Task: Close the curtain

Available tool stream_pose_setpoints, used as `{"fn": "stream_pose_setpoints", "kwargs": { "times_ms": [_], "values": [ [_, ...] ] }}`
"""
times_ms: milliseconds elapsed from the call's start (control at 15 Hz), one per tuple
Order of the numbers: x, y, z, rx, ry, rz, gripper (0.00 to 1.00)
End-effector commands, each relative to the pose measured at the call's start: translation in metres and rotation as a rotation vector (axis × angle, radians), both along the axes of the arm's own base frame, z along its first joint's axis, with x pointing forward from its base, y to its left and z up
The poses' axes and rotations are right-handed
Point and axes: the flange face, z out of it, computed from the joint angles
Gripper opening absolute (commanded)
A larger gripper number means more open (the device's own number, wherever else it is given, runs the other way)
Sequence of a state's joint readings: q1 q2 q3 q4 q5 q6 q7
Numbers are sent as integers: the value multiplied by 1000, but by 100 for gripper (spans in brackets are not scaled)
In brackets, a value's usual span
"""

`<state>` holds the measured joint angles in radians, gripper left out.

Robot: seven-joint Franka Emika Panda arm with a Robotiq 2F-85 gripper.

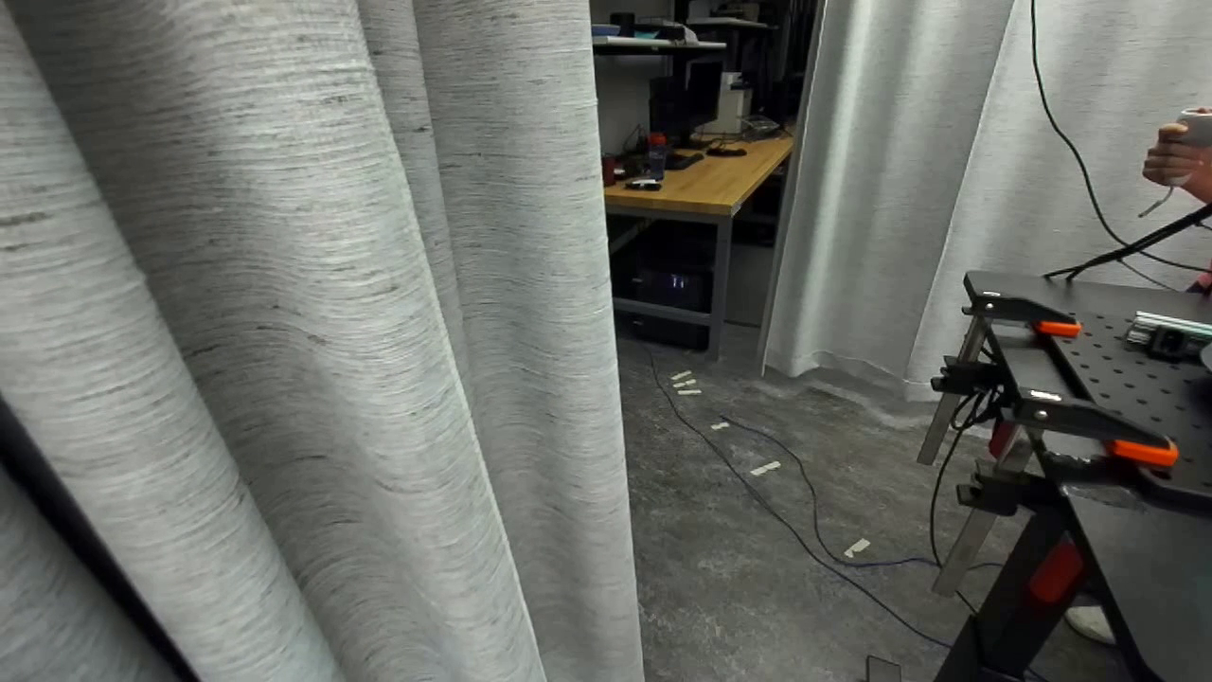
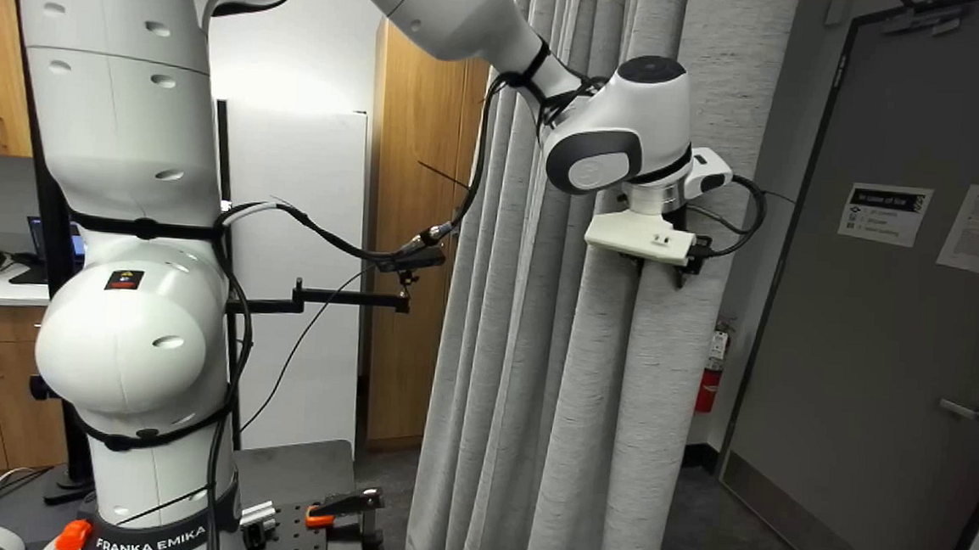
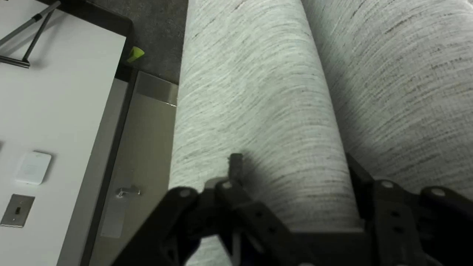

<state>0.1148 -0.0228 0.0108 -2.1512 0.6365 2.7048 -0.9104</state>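
Observation:
The curtain is a light grey-white streaked drape with deep vertical folds. It fills the left of an exterior view point(image 1: 312, 313) and hangs behind the gripper in an exterior view point(image 2: 517, 379). It also fills much of the wrist view point(image 3: 255, 85). My gripper point(image 2: 664, 269) points down at the curtain's edge side toward the door. In the wrist view the gripper point(image 3: 295, 166) has its fingers wide apart, with a rounded fold of the curtain between them. The fold reaches back close to the palm. The right fingertip is partly hidden behind the fold.
A grey door point(image 2: 868, 332) and a red fire extinguisher point(image 2: 708, 382) stand beyond the curtain. A black table point(image 1: 1127, 379) with orange-tipped clamps stands opposite. Cables point(image 1: 757, 493) lie on the floor. Paler curtains point(image 1: 871, 189) hang farther back. A person's hand point(image 1: 1174, 156) shows at the edge.

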Motion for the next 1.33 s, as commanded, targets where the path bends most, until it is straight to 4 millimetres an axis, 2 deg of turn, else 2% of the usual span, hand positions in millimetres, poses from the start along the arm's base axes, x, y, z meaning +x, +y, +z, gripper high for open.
{"fn": "stream_pose_setpoints", "kwargs": {
  "times_ms": [0, 267, 333, 533, 867, 1267],
  "values": [
    [3, 2, 3, 8, -31, 20, 35],
    [5, -1, 4, -1, -20, 9, 4],
    [6, -4, 4, -3, -10, -2, 0],
    [10, -14, 3, -9, 9, -47, 0],
    [28, -40, 7, -12, 23, -157, 0],
    [75, -103, 15, 19, 8, -364, 0]
  ]
}}
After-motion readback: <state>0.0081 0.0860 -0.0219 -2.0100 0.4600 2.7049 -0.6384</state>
